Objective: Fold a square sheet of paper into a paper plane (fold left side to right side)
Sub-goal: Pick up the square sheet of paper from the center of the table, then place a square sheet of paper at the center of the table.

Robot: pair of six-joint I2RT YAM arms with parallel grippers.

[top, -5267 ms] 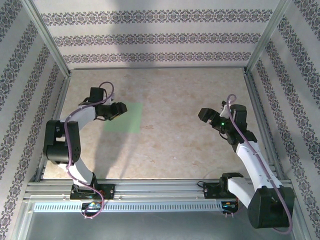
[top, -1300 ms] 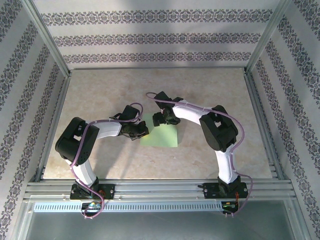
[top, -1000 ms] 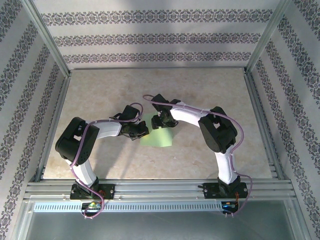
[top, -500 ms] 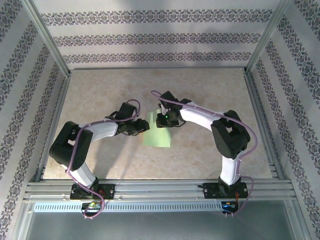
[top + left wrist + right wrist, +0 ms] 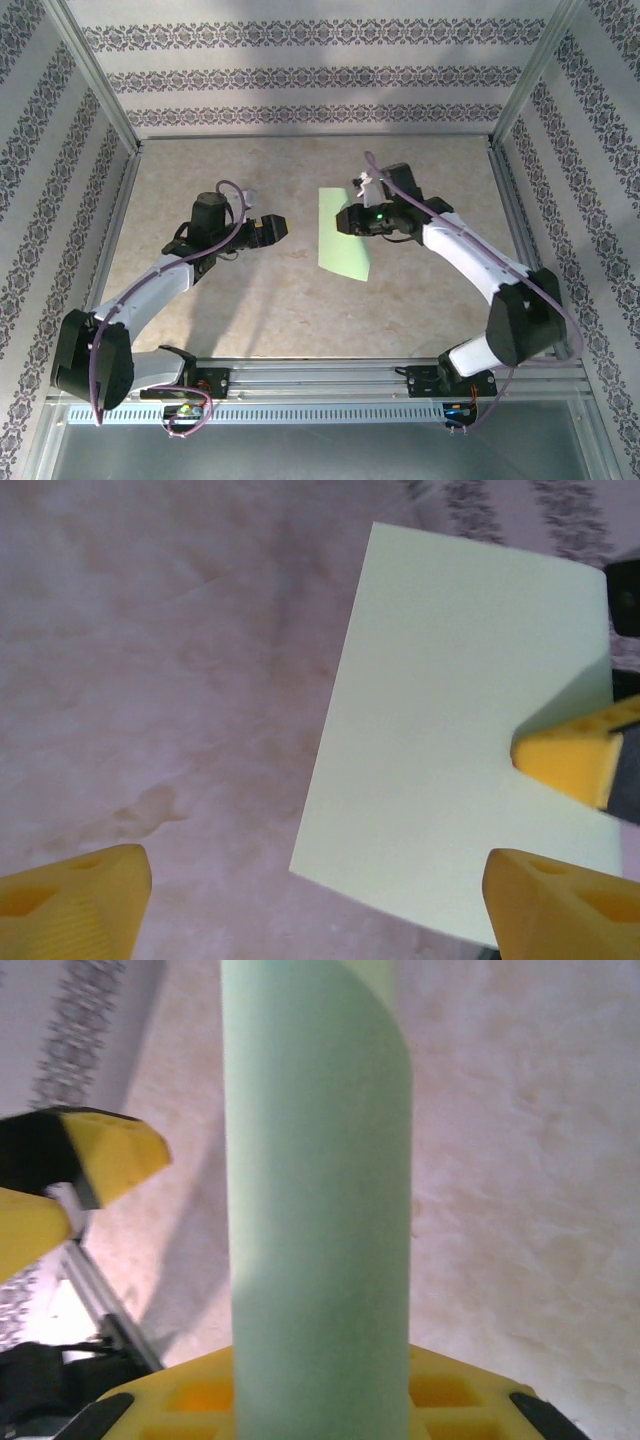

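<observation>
— Question one: how does the left gripper (image 5: pixel 272 228) stand?

— Wide open, with nothing in its jaws. In its own wrist view the two yellow fingertips (image 5: pixel 75 900) sit at the bottom corners, far apart, with bare table and the nearest corner of the sheet between them. It hangs just left of the paper and does not touch it.

— And the right gripper (image 5: pixel 345 220)?

— Closing on the square sheet of paper (image 5: pixel 342 255), about to pinch it at its right-hand edge. Seen from the left wrist camera, one yellow finger (image 5: pixel 565 760) of the right gripper lies on top of the sheet at that edge and throws a shadow across the paper. Seen from the right wrist camera, the sheet runs straight out between the two yellow fingers.

— Where is the sheet on the table (image 5: pixel 250 300)?

— Near the middle, a little toward the far wall (image 5: pixel 300 75), between the two grippers. From above it reads as a tall narrow strip, its long sides running far to near and slightly tilted.

— Flat?

— Not wholly. In the right wrist view its right side curves over in a soft bend, with no sharp crease there. Whether its near end rests on the table or hangs just above it, I cannot tell.
</observation>
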